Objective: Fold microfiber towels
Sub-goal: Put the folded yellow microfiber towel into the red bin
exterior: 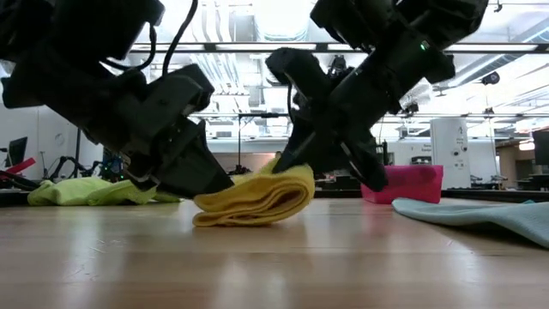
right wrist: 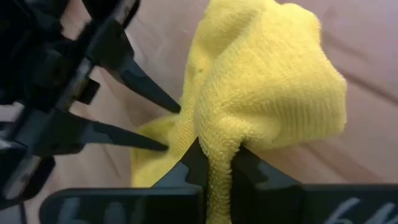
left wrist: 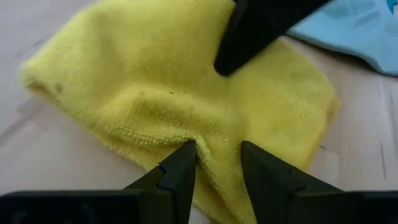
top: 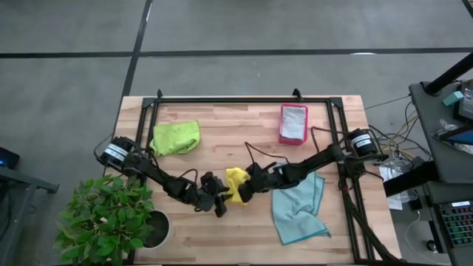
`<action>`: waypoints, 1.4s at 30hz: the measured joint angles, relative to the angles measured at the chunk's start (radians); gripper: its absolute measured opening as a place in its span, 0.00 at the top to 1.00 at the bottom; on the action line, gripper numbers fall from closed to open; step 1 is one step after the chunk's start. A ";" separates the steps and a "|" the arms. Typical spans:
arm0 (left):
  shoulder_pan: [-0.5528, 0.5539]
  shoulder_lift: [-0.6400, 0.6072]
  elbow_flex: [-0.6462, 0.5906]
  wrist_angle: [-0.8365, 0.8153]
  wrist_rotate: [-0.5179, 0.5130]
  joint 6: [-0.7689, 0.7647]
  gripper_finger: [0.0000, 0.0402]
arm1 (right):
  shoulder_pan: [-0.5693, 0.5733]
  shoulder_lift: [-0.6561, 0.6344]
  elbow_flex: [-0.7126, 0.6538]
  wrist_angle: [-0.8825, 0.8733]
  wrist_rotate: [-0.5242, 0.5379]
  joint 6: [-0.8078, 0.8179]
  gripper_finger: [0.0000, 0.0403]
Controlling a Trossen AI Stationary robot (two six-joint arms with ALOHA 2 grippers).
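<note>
The yellow microfiber towel (top: 236, 182) lies bunched and folded at the table's middle, near the front, with both grippers on it. My left gripper (top: 223, 199) comes at it from the left and is part open at it, as the left wrist view (left wrist: 217, 148) shows. From the right, my right gripper (top: 249, 188) is shut on it; the right wrist view (right wrist: 217, 155) shows this. A lime green towel (top: 176, 137) lies crumpled at the far left. A light blue towel (top: 298, 207) lies spread on the right. My left gripper has a raised ridge of the yellow towel (left wrist: 217, 134) between its two parted fingers, near one edge. The fingers slant down from the table's left. That end of the towel (exterior: 210, 216) rests on the table. My right gripper pinches a bunched fold of the yellow towel (right wrist: 219, 140) between its two fingers; it looks like several layers. The fingers slant down from the table's right. The pinched part (exterior: 287, 176) is raised a little, and the folded layers below it lie on the table.
A pink-red tray (top: 293, 123) stands at the far right. A black frame (top: 244, 100) runs along the table's far edge and sides. A potted plant (top: 111, 214) stands at the near left corner. Bare wood lies along the front edge.
</note>
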 joint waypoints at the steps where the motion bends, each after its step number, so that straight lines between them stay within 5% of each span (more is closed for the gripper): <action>1: 0.000 -0.008 0.000 -0.007 0.000 0.015 0.72 | -0.007 -0.012 0.000 -0.006 -0.008 -0.014 0.95; 14: 0.004 -0.179 -0.004 -0.127 -0.007 0.224 0.72 | -0.210 -0.331 0.000 -0.358 -0.124 -0.241 0.95; 24: 0.013 -0.329 -0.005 -0.125 -0.107 0.432 0.72 | -0.502 -0.630 0.001 -0.713 -0.127 -0.375 0.96; 31: 0.031 -0.425 -0.005 -0.124 -0.142 0.545 0.72 | -0.734 -0.698 -0.001 -0.822 -0.293 -0.456 0.96; 42: 0.039 -0.465 -0.006 -0.125 -0.168 0.597 0.72 | -0.960 -0.650 -0.002 -0.871 -0.388 -0.588 0.96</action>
